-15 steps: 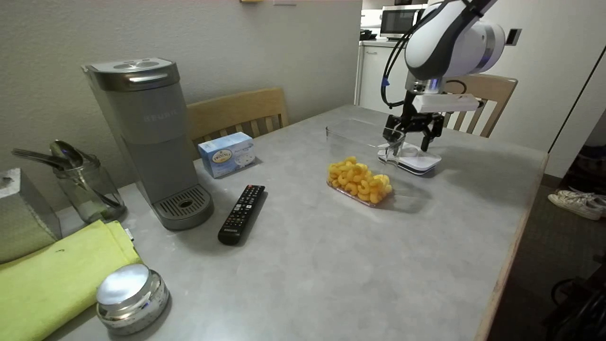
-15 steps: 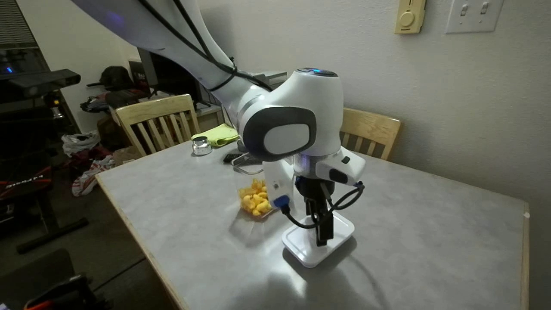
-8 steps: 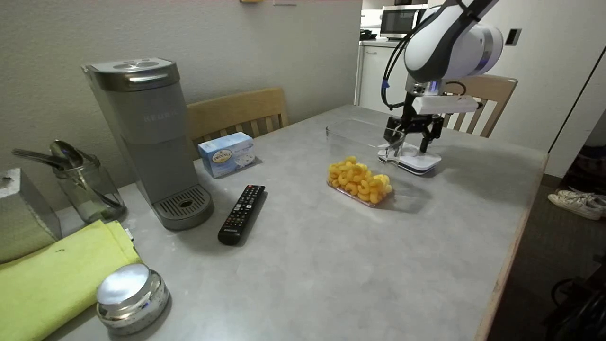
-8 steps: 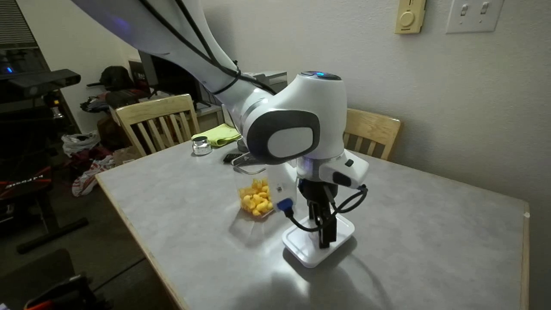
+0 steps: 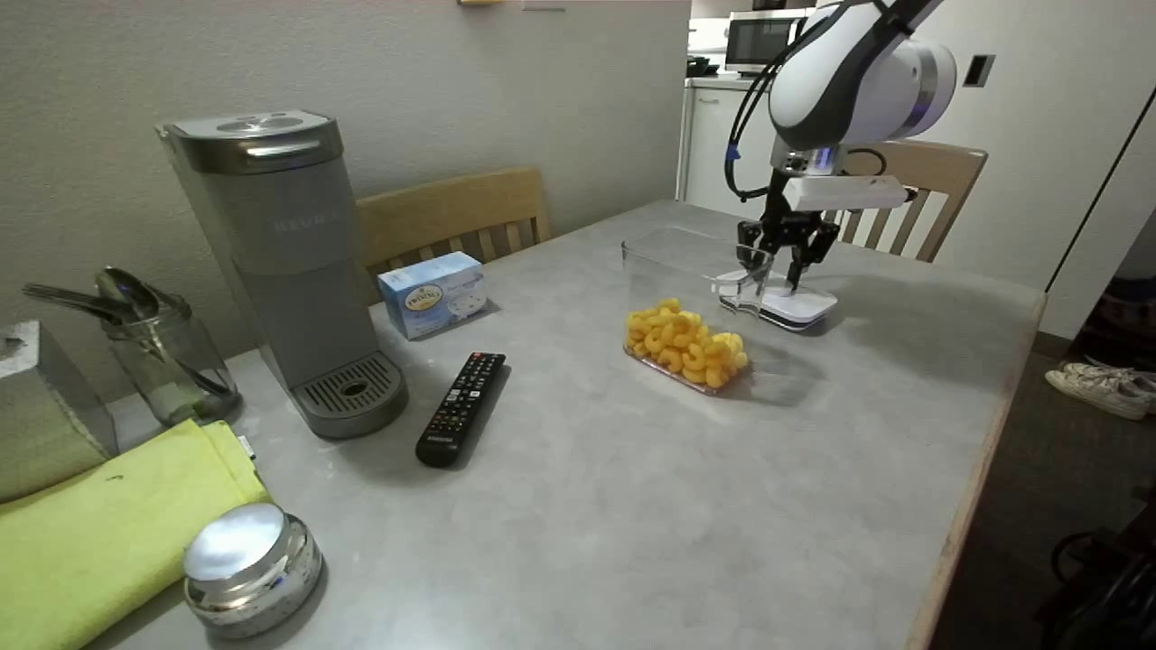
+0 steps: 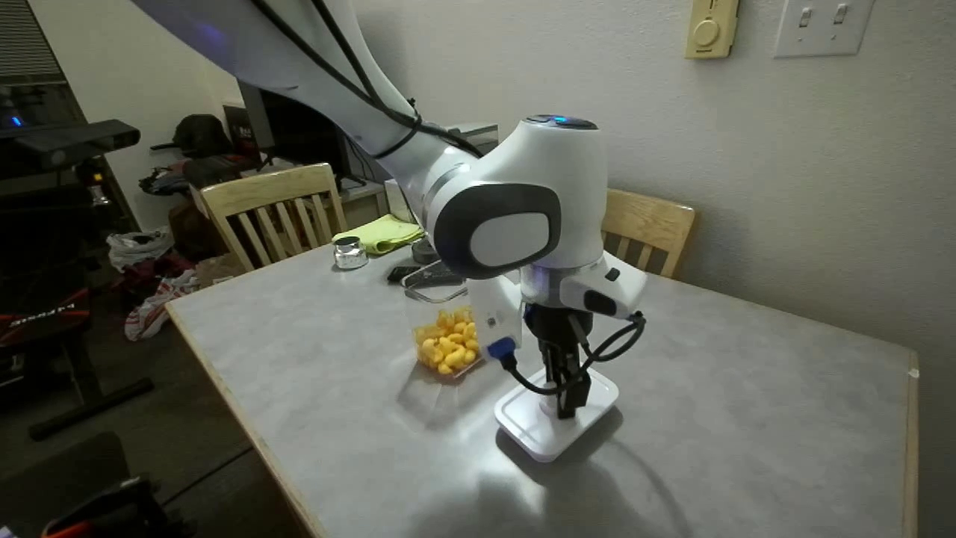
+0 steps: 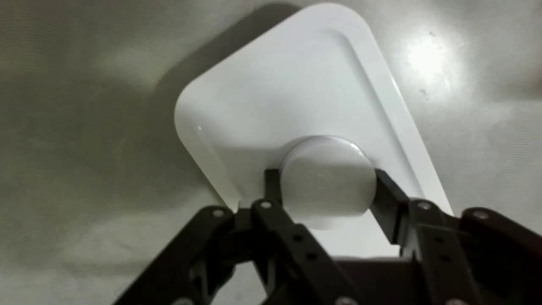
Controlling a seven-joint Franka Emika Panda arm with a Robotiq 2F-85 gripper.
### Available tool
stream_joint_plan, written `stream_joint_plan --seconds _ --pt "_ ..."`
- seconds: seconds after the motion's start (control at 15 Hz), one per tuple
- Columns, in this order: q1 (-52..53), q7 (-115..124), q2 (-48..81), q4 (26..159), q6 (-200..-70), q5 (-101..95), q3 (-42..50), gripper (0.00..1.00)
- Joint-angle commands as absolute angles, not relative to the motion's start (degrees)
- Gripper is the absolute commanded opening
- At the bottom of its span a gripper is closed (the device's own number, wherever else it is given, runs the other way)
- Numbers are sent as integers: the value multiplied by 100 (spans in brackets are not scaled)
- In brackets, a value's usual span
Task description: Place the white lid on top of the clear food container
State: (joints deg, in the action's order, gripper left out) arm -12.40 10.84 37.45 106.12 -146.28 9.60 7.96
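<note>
The white lid point(image 7: 275, 97) is a rounded rectangle with a pale round knob point(image 7: 328, 182) on its top. My gripper point(image 7: 326, 186) is shut on that knob, one finger against each side. In an exterior view the lid point(image 6: 523, 418) is level at table height, with a shadow beside it; I cannot tell if it touches the table. From the opposite end, my gripper point(image 5: 774, 273) and the lid point(image 5: 804, 305) show just behind the clear food container point(image 5: 679, 280). That container is upright and uncovered, with yellow curled pieces point(image 5: 682, 343) at its bottom.
A black remote point(image 5: 461, 409), a blue-and-white box point(image 5: 435, 295) and a grey coffee maker point(image 5: 289, 262) stand along the wall side. A shiny metal-topped jar point(image 5: 251, 571) and a yellow cloth point(image 5: 117, 533) lie farther from the arm. The table edge point(image 5: 971, 496) runs along the open side.
The fingers have come together onto the knob. Lid and gripper have shifted slightly together, a little right and up in an exterior view. The container has not moved.
</note>
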Motion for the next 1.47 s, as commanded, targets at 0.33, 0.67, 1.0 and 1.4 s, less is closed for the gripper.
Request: stream_joint_plan --seconds 0.33,0.67,1.0,1.4 --pt "-1249 1008 3626 10646 -14616 983 821 29" --pt "-1174 1060 3343 10691 -14562 911 874 29" --pt "-1090 1077 2927 10752 -14593 855 884 29" --pt "-909 1212 2514 10734 -14509 506 1004 29"
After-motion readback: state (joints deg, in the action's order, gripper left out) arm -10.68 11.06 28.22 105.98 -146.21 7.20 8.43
